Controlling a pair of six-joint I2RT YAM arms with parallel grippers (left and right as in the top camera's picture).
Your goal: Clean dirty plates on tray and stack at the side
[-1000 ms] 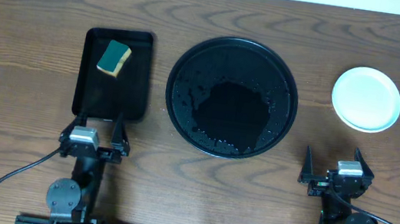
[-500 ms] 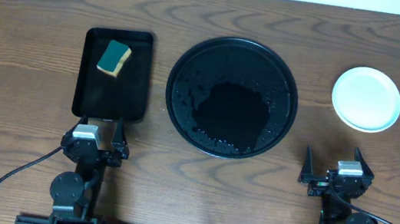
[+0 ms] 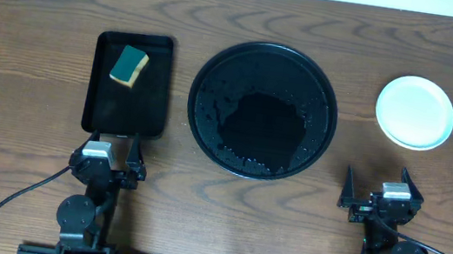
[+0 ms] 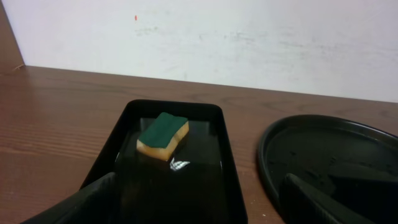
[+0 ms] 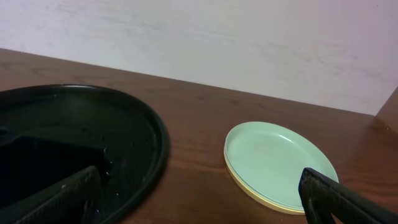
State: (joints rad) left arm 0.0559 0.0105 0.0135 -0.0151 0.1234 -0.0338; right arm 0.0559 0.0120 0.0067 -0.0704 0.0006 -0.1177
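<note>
The large round black tray (image 3: pixel 263 110) sits mid-table, wet and with no plate on it; it also shows in the left wrist view (image 4: pixel 329 155) and the right wrist view (image 5: pixel 74 143). The plates (image 3: pixel 415 112) lie stacked at the far right, a pale mint one on top with a pale yellow rim under it (image 5: pixel 280 163). My left gripper (image 3: pixel 108 161) is open and empty at the near edge, below the rectangular tray. My right gripper (image 3: pixel 380 200) is open and empty at the near right, short of the plate stack.
A smaller rectangular black tray (image 3: pixel 99 93) at the left holds a green-and-yellow sponge (image 3: pixel 129 66), also seen in the left wrist view (image 4: pixel 163 134). A white wall runs along the table's far edge.
The left gripper has drawn back slightly toward the near edge. Nothing else has moved.
</note>
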